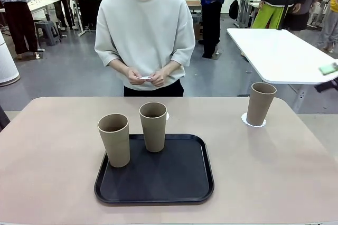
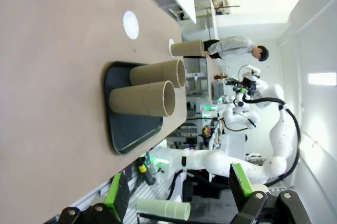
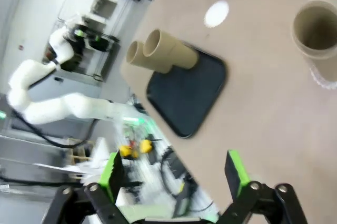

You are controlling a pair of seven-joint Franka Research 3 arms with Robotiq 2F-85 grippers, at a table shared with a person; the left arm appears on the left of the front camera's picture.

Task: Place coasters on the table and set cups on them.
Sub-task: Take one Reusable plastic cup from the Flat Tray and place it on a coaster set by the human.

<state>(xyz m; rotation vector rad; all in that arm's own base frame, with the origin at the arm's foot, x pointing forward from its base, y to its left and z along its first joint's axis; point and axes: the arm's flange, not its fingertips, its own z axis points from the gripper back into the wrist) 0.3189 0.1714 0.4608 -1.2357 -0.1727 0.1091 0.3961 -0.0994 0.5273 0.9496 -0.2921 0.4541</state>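
One cup (image 1: pixel 261 103) sits on its coaster (image 1: pixel 253 122) far right on table (image 1: pixel 53 151); left cup (image 1: pixel 114 139) & mid cup (image 1: pixel 153 126) stand on black tray (image 1: pixel 174 177). Bare coaster (image 1: pixel 167 115) lies just behind tray; person's hands (image 1: pixel 131 73) hold third coaster (image 1: pixel 143 77). Left gripper (image 2: pixel 179 190) & right gripper (image 3: pixel 174 174): jaws wide open, empty. Grip mid cup at mid-height, lift clear of tray lip, lower straight, since paper prob slides.

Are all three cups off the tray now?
No, the left cup and the middle cup stand on the black tray.
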